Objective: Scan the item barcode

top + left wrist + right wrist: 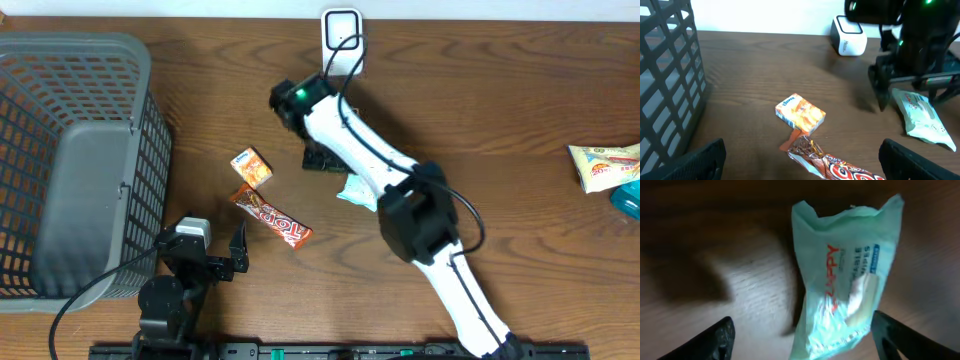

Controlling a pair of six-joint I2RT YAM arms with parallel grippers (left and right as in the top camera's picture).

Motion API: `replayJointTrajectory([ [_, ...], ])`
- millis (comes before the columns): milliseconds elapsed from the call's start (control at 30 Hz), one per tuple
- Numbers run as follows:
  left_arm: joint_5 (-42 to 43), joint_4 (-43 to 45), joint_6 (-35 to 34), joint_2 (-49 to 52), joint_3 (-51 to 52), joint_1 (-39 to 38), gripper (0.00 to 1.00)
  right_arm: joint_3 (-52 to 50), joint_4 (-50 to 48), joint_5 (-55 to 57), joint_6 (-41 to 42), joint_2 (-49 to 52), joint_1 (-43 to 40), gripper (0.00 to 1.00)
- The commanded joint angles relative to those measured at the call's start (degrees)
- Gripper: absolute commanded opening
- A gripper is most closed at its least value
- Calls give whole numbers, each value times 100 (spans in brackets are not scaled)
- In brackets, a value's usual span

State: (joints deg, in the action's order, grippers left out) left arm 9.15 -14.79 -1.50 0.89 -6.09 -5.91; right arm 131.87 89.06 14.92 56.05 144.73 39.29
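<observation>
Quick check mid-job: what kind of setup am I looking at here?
Probably a mock shop checkout on a wooden table: what looks like a white scanner at the far edge, a grey mesh basket, and packaged goods: a small box, a chocolate bar, a wipes pack.

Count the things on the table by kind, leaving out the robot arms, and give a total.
Baskets: 1, grey basket
Scanners: 1, white scanner
Boxes: 1, small orange box
Bars: 1, chocolate bar
Soft packets: 3, wipes pack, yellow packet, teal packet
Total: 7
</observation>
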Motion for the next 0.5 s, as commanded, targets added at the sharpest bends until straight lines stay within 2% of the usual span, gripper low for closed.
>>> replayJointTrajectory([
  [0, 72, -42, -9, -28, 127, -28, 98, 20, 76, 323, 417, 168, -85, 78],
  [133, 72, -42, -9, -28, 127, -28, 98, 20, 597, 772, 627, 446, -101, 76],
  [267, 72, -44, -9, -28, 127, -28, 98, 11, 656, 798, 601, 645, -101, 74],
  [467, 72, -42, -9, -28, 127, -28, 98, 9, 658, 883, 444, 1054, -105, 58],
])
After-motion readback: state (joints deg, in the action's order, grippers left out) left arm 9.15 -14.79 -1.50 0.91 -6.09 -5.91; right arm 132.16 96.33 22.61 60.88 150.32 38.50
